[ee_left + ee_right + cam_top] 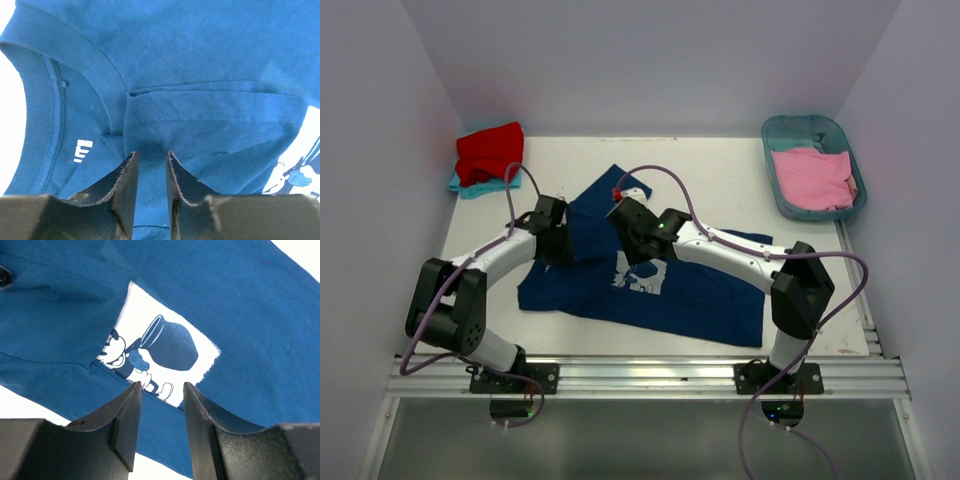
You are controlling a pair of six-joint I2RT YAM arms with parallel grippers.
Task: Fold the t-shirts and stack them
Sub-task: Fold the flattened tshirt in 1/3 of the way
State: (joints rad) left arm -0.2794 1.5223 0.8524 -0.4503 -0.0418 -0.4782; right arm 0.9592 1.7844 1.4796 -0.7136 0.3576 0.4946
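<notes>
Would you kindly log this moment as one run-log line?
navy t-shirt: spread, partly folded; left gripper: near collar, grip unclear; right gripper: open above print; pink t-shirt: in tub

Looking down from above and behind at the counter (pixel 740 195). Peering close past fingers (pixel 127 192) from the left wrist toward 2 o'clock, from the right toward 10, sharing the pale print (pixel 155 347) on the navy t-shirt (pixel 705 295).

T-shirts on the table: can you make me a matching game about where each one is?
Things:
1. navy blue cloth t-shirt with a mouse print
2. red cloth t-shirt
3. pink cloth t-shirt

Places:
A. inside the teal plastic oval tub, far right
B. spread out in the middle
C. far left corner, on top of a teal cloth

Pairs: 1-B, 2-C, 3-A.
</notes>
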